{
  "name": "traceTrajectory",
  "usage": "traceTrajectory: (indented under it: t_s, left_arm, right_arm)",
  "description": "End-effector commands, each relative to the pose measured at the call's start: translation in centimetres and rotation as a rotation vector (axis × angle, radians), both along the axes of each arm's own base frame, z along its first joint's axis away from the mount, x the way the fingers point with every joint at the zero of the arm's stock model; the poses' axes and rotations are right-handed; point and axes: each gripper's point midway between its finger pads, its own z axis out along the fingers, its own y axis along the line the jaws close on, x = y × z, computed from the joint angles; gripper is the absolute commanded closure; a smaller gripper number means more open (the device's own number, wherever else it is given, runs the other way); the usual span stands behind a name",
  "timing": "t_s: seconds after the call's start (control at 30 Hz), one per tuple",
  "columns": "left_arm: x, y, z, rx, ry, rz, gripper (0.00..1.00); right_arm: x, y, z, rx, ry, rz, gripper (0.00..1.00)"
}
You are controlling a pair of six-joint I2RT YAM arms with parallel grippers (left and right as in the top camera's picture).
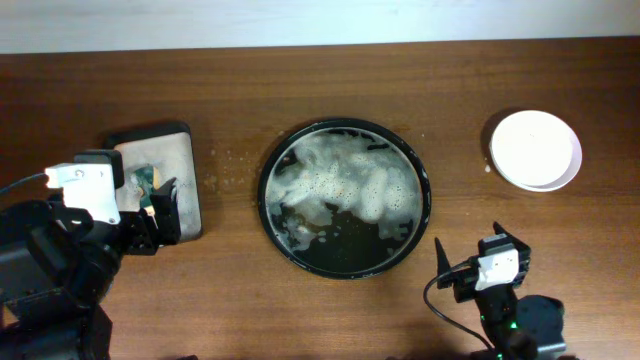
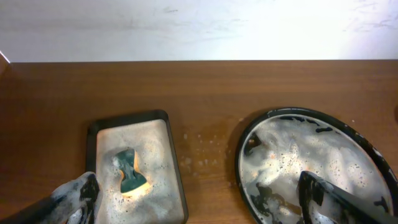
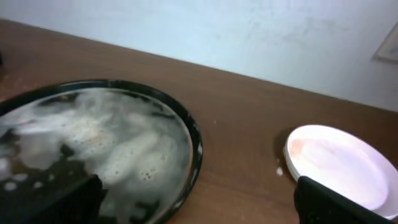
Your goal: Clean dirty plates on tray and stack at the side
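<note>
Reads as the opening step, judging by the layout: finds no plate in the tray [image 1: 345, 123], only foam and water across its black floor. Shows the left gripper [image 1: 152, 215] spread wide and holding nothing, suds clinging to its fingers [image 2: 78, 198], hovering at the near end of the small rectangular tray [image 2: 130, 116]. Puts the sponge [image 2: 127, 171] just ahead of that gripper, closer to its left finger, lying loose on the grey lining. Puts the round tray ahead and off toward its right finger, close by. Shows the right gripper [image 1: 470, 245] likewise parted and empty, over the table [image 1: 230, 300]. Puts the plates [image 1: 535, 150] ahead of it and to its right, well apart from its fingertips, resting on the table outside the tray, with the tray ahead and to its left. Cannot count the stack from either view, nor settle whether the faint pinkish tint on the top plate is residue or lighting. Calls next, most likely, for lowering the left gripper to the sponge. Calls then for closing the left gripper on the sponge, a soft, wet, slippery hold.
</note>
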Motion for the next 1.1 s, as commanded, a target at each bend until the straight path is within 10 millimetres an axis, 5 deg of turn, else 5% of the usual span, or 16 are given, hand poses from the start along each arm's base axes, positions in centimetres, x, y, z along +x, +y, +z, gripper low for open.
traceTrajectory:
  t_s: [0.0, 0.13, 0.8, 1.07]
  left_arm:
    - [-0.1, -0.3, 0.4, 0.008, -0.015, -0.02, 0.01]
    - [-0.1, -0.3, 0.4, 0.008, -0.015, -0.02, 0.01]
    - [0.0, -1.6, 0.3, 0.039, -0.015, -0.074, 0.01]
    - [1.7, 0.0, -6.3, -0.034, -0.286, 0.101, 0.01]
  right_arm:
    - [0.9, -0.2, -1.4, 0.006, -0.033, -0.019, 0.01]
    - [2.1, -0.1, -1.4, 0.019, -0.143, -0.018, 0.01]
    - [2.2, -0.1, -1.5, 0.019, -0.142, -0.018, 0.01]
    - [2.2, -0.1, -1.5, 0.019, -0.142, -0.018, 0.01]
